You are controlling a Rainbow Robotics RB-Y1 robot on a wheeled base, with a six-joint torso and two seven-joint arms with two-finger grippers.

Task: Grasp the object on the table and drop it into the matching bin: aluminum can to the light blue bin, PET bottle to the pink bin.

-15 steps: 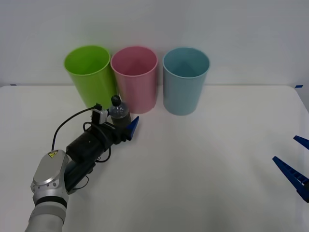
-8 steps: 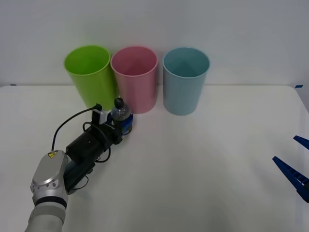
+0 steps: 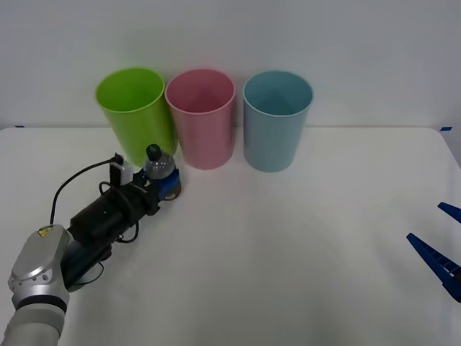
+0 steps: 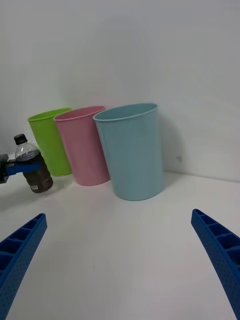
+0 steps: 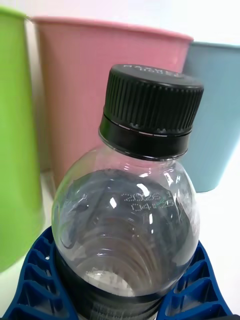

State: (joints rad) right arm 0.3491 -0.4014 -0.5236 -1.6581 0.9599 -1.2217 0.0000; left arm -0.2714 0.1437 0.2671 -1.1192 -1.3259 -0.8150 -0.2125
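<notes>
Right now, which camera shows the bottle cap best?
The left wrist view: the bottle's black cap shows close up, ridges clear, above the left claw shut on the bottle. The front view and the right wrist view show it small.

3 bins stand side by side at the table's (image 3: 302, 245) far edge: lime green bin (image 3: 135, 115), pink bin (image 3: 202, 119), light blue bin (image 3: 276, 120). The green bin rises just behind the PET bottle (image 3: 160, 175); open tabletop spreads rightward and forward.
</notes>
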